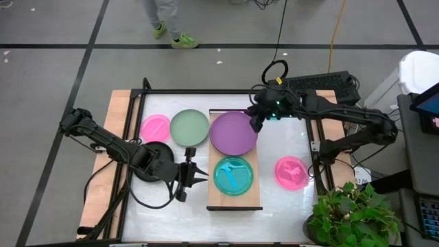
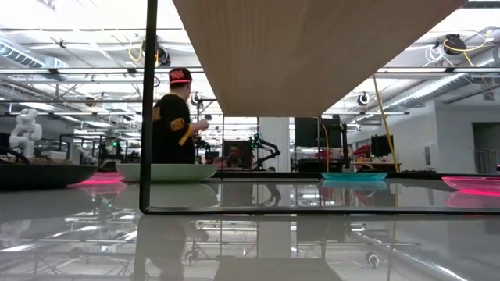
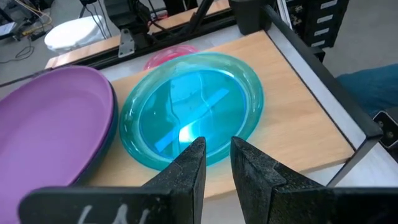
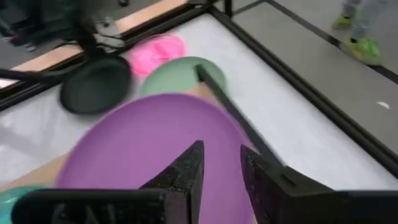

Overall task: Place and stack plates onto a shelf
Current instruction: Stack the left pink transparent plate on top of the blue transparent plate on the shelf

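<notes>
The shelf (image 1: 235,200) is a light-wood board in the middle of the table. A purple plate (image 1: 233,132) lies on its far end and a cyan plate (image 1: 233,175) on its near half. My right gripper (image 4: 221,155) is open well above the purple plate's (image 4: 149,143) far rim, with nothing between its fingers. My left gripper (image 3: 217,155) comes from the table's left and is open by a narrow gap, just left of the cyan plate, holding nothing.
Left of the shelf, a pink plate (image 1: 155,127) and a green plate (image 1: 189,127) lie on the white tabletop, and a black plate (image 1: 152,162) lies under my left arm. Another pink plate (image 1: 291,172) lies right of the shelf. A potted plant (image 1: 350,216) stands at the near right corner.
</notes>
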You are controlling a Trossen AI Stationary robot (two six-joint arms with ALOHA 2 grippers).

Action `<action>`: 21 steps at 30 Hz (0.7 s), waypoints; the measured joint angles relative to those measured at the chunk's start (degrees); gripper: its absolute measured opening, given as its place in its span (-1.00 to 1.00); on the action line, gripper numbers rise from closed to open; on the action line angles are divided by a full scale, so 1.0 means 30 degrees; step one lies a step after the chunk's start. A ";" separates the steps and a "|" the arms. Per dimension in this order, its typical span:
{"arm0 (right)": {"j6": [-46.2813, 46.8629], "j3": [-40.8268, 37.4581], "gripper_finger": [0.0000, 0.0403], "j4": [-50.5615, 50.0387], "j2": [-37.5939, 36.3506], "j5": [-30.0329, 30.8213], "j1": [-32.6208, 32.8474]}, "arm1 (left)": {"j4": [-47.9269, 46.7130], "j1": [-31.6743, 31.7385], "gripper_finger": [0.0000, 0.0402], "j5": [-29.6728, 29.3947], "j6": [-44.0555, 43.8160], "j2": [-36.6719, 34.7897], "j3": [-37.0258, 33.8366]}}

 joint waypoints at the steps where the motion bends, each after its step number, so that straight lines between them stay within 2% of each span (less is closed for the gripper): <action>1: -0.0030 0.0000 -0.55 -0.0099 -0.0167 0.0015 0.0291 | -0.0152 0.0002 -0.60 0.0000 -0.0110 0.0000 0.0000; 7: 0.0567 0.0000 -0.55 -0.1167 -0.0764 0.0156 0.2506 | -0.0636 0.0000 -0.60 -0.0007 -0.0821 0.0000 0.0007; 12: 0.0949 -0.0007 -0.55 -0.2179 -0.0806 0.1868 0.4853 | -0.0784 -0.0005 -0.60 -0.0015 -0.1510 0.0000 0.0007; 21: 0.1587 -0.0007 -0.55 -0.2189 -0.0811 0.2783 0.9077 | -0.1843 -0.0529 -0.60 -0.0029 -0.2981 0.0000 0.0007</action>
